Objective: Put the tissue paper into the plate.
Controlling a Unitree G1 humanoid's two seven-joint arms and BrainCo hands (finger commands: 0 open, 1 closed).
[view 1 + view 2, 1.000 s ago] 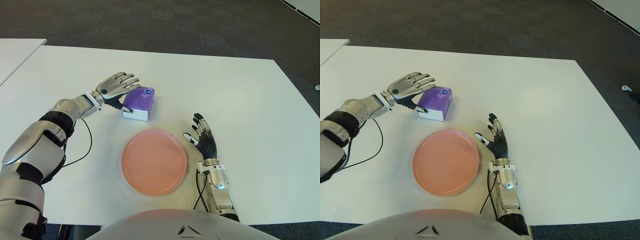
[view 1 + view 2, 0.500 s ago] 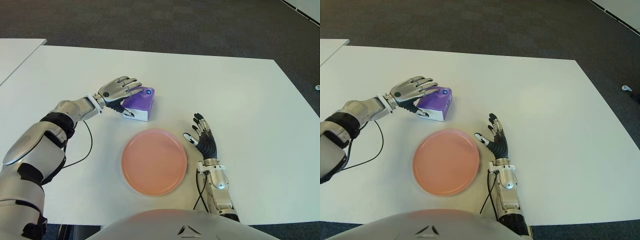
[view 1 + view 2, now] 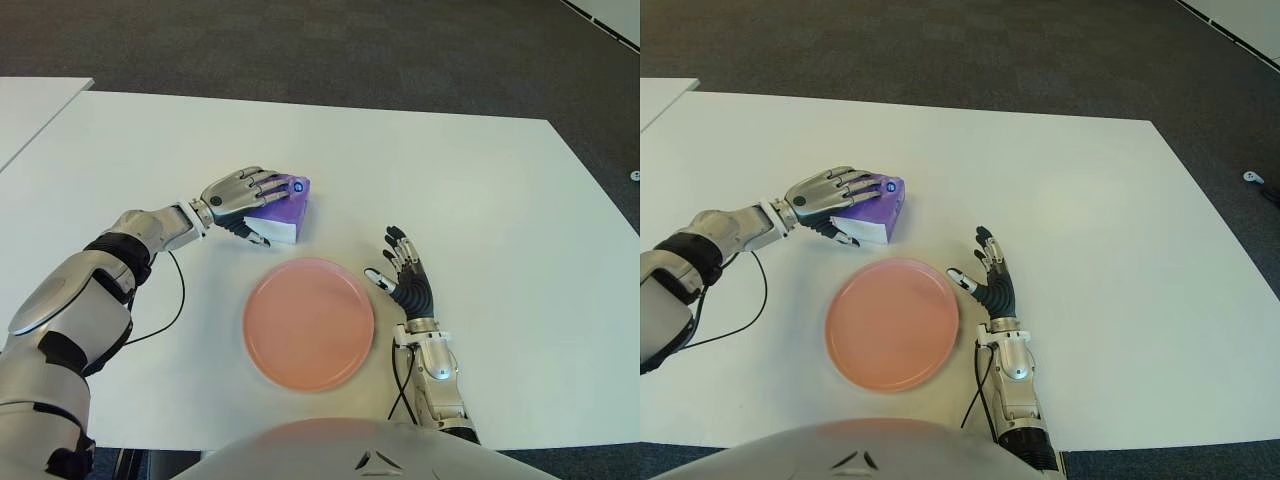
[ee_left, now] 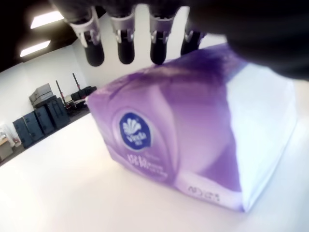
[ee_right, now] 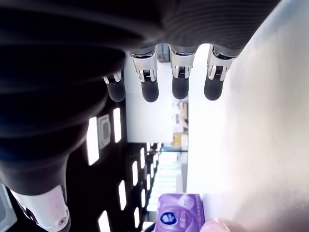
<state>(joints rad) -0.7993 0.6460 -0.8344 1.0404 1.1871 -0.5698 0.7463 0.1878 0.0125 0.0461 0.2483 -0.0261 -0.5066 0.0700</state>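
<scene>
I see my left hand [image 3: 240, 190] holding its spread fingers [image 4: 126, 46] over the tissue pack [image 3: 283, 209] mid-surface [image 3: 480, 180] (right hand [image 3: 405, 280] spread beside the plate [image 3: 308, 322]).

Right hand [image 5: 159, 92] fingers [image 5: 179, 84] extended, spread, holding nothing. Purple tissue paper pack [image 5: 177, 217] on the white desk [image 5: 246, 145] farther off, pink plate [image 5: 216, 225] edge just beside it.

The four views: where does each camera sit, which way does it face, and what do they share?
Left eye view: head, facing down at the table; both arms show.
Right eye view: same, slightly shifted; left hand on the tissue pack, right hand right of the plate.
Left wrist view: close on the pack, under its fingertips.
Right wrist view: past spread fingers.
All share the pack.
</scene>
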